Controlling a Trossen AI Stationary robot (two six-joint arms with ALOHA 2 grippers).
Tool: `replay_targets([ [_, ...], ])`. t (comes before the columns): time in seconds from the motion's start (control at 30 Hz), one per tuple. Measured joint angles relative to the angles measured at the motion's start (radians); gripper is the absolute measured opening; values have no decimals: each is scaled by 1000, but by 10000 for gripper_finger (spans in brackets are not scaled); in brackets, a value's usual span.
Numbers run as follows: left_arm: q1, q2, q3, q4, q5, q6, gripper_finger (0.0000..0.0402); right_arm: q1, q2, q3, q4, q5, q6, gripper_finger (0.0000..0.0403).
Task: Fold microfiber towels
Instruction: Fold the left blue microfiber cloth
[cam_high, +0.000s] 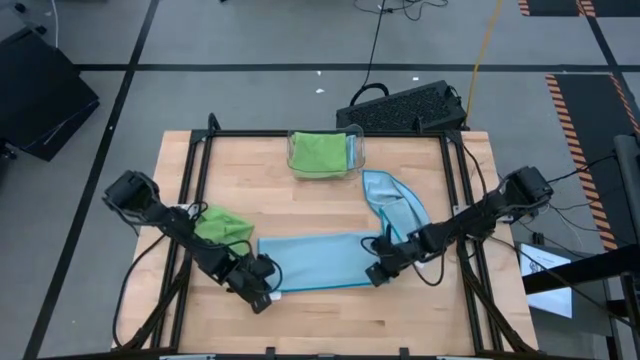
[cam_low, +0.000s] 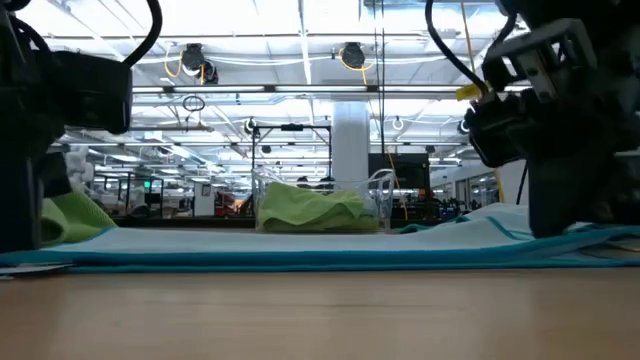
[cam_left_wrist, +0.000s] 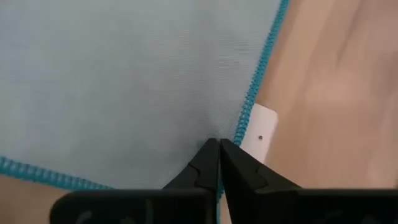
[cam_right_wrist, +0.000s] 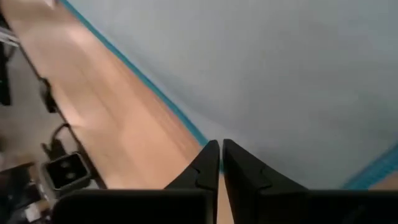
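A light blue towel (cam_high: 315, 262) lies flat in a long rectangle on the wooden table, and shows as a low strip in the low view (cam_low: 300, 255). My left gripper (cam_high: 262, 285) is shut at its near left corner, beside the small white tag (cam_left_wrist: 258, 132). My right gripper (cam_high: 378, 270) is shut at its near right corner. A second light blue towel (cam_high: 395, 205) lies rumpled at the right, its near end by the flat one. A lime green towel (cam_high: 222, 225) lies bunched at the left. My left gripper pinches the flat towel's teal stitched edge (cam_left_wrist: 244, 127) between its two fingertips, right beside the white tag. The fingers slant down from the table's left. The towel lies flat on the table. I cannot tell how many layers are in the hold. My right gripper pinches the towel's teal hem (cam_right_wrist: 194, 134) between its fingertips, near the near right corner. The fingers slant down from the table's right. The towel lies flat on the table here too.
A clear plastic bin (cam_high: 325, 152) at the table's far middle holds a green towel and a bit of blue cloth. A black metal frame (cam_high: 200, 150) runs round the table. A black case (cam_high: 405, 105) lies beyond the far edge. Bare wood lies near the front edge.
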Motion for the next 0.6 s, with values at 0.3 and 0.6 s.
replay_targets([
  [0.3, 1, -104, 0, 20, 35, -31, 3, -36, -115, 0, -40, 32, -22, 31],
  [0.6, 45, -257, 1, -87, -175, -74, 47, -89, -233, 0, -103, 31, -113, 49],
])
